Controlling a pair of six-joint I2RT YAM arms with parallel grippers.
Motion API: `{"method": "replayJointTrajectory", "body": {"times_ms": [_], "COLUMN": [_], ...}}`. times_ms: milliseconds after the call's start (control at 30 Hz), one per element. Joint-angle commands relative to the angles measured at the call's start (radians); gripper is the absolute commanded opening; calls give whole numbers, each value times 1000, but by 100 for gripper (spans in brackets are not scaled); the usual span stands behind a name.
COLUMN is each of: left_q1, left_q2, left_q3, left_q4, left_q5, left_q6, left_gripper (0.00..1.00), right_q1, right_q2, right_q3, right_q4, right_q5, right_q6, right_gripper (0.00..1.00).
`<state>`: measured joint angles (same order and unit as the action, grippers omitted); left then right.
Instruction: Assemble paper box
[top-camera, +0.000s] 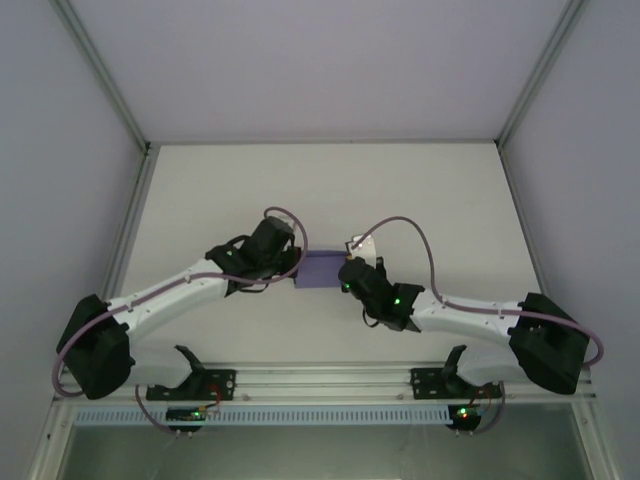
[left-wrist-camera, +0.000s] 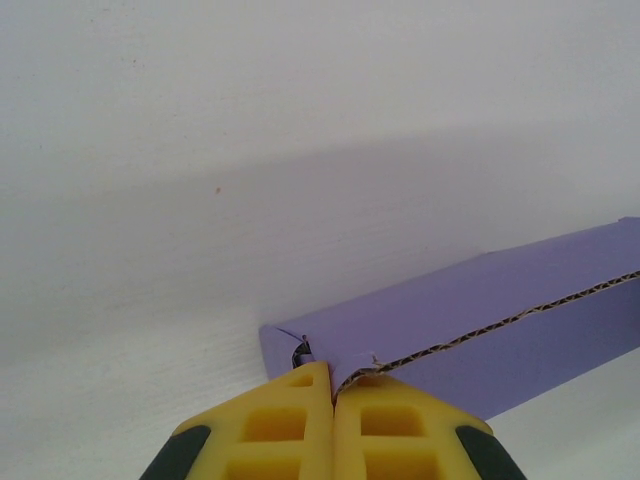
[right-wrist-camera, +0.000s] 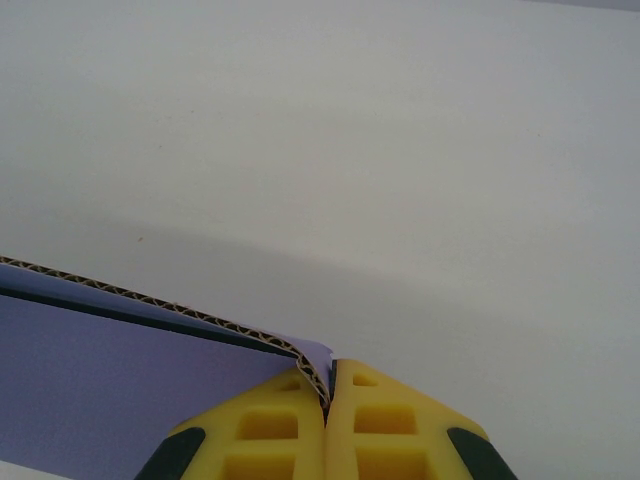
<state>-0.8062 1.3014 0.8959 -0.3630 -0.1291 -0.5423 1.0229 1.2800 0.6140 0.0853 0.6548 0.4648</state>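
I see L gripper (left-wrist-camera: 333, 378) and R gripper (right-wrist-camera: 328, 378) each clamped on an end corner of the paper box (top-camera: 322, 270) spanning betw. their fingers (left-wrist-camera: 280, 425), light, thin corrugated card, prob. crease-prone, so hold edges gently.

White matte rectangular tabletop (top-camera: 250, 190): centre. Pale lilac-grey flat back wall panel (top-camera: 320, 60): 12 o'clock. Matching left side panel (top-camera: 50, 150): 9 o'clock; right side panel (top-camera: 600, 150): 3 o'clock. Silver metal corner struts (top-camera: 105, 75): 11 and 1 o'clock. Silver slotted metal rail (top-camera: 320, 380): 6 o'clock. Light is soft, even.
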Motion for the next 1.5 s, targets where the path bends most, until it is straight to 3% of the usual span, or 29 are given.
{"method": "replayJointTrajectory", "body": {"times_ms": [0,133,233,500,633,1033,1200,1467], "left_q1": [1,6,9,12,8,-39,-68,-90], "left_q2": [-10,-24,-24,8,-1,-118,-164,-192], "left_q3": [-36,-8,-10,-20,-109,-272,-397,-437], "left_q4": [-93,-124,-93,-56,44,92,217,244], "left_q5": [-61,-107,-53,-26,17,-27,-58,-164], "left_q6": [52,122,131,68,31,106,111,-83], "left_gripper": [0,0,0,0,0,0,0,0], "right_q1": [11,11,11,11,11,11,13,28], "right_q2": [7,9,9,9,4,-18,-9,29], "right_q3": [-44,-45,-46,-49,-59,-117,-155,-140], "right_q4": [-158,-165,-166,-159,-140,-63,29,48], "right_q5": [-44,-52,-48,-46,-44,-67,-81,-35], "right_q6": [24,26,28,33,25,-29,-83,-66], "right_gripper": [0,0,0,0,0,0,0,0]}}
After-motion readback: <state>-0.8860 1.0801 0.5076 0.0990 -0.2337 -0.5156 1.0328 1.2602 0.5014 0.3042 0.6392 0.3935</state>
